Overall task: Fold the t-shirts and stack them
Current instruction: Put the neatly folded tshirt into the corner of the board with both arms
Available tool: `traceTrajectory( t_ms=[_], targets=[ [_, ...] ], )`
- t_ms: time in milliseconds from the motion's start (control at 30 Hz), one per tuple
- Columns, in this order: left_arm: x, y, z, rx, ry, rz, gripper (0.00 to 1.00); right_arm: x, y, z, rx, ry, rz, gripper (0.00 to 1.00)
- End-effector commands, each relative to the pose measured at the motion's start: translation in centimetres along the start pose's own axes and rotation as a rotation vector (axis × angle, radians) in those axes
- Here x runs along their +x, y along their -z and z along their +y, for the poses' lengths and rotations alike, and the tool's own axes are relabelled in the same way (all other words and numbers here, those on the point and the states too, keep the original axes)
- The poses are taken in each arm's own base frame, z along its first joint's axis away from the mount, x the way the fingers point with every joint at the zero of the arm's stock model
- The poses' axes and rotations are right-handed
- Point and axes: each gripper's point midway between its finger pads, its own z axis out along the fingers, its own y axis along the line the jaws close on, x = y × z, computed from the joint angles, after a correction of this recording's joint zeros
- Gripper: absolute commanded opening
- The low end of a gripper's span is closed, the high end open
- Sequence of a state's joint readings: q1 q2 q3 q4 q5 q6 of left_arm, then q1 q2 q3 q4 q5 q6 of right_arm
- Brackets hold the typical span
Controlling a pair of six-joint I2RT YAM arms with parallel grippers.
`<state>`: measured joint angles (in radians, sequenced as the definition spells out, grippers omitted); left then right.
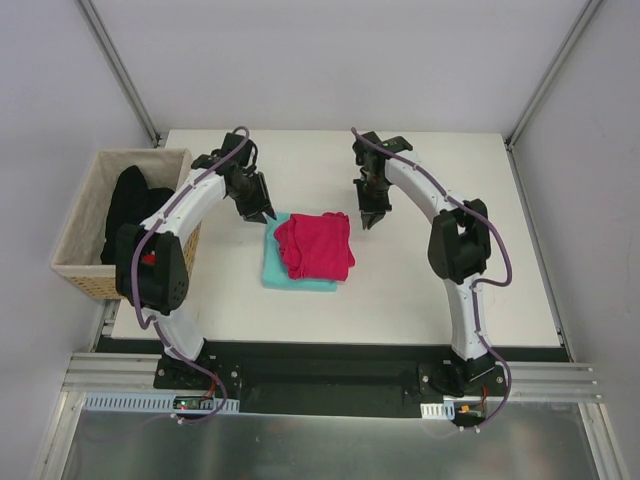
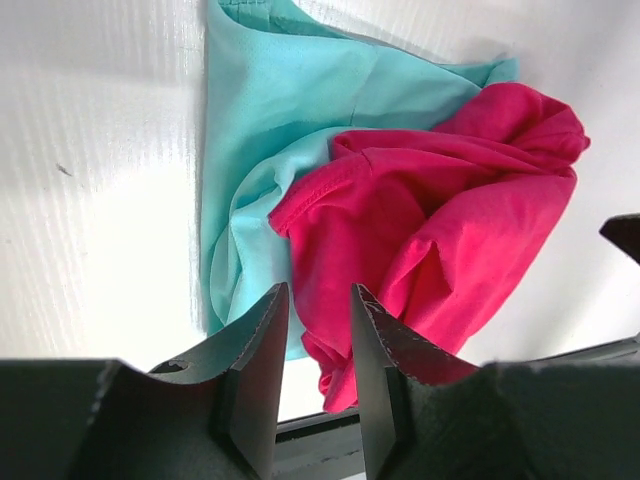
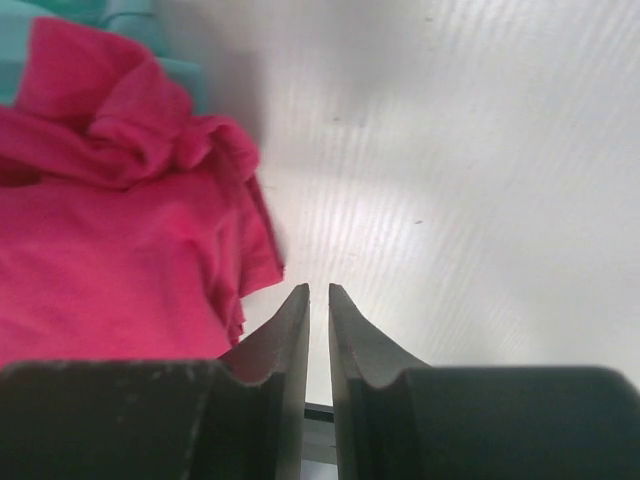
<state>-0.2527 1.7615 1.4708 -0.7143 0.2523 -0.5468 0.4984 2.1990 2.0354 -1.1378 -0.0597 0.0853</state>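
On my overhead view the magenta-pink t-shirt lies bunched on top of the folded teal-mint t-shirt near the middle of the white table. Farther back, my left gripper hangs just beside the stack's far left corner, jaws partly apart and empty, while my right gripper hovers near the pink shirt's far right edge, jaws nearly together, nothing between them.

A white bench fills the middle of the top view. At its left edge stands a woven basket of light colour, and dark black cloth lies inside it. Grey walls and metal rails surround the bench.
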Motion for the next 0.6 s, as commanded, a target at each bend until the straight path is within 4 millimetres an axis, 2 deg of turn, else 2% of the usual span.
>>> traceTrajectory(
  t_ms=[0, 233, 567],
  targets=[
    [0.5, 1.6, 1.7, -0.053, 0.033, -0.037, 0.31, 0.4, 0.8, -1.5, 0.023, 0.001, 0.004, 0.16],
    [2.0, -0.2, 4.1, -0.127, 0.063, 0.025, 0.31, 0.5, -1.3, -0.7, -0.020, 0.002, 0.041, 0.15],
    [1.5, -2.9, 8.4, -0.234, 0.133, 0.076, 0.30, 0.7, -2.9, 0.1, -0.060, 0.002, 0.078, 0.15]
  ],
)
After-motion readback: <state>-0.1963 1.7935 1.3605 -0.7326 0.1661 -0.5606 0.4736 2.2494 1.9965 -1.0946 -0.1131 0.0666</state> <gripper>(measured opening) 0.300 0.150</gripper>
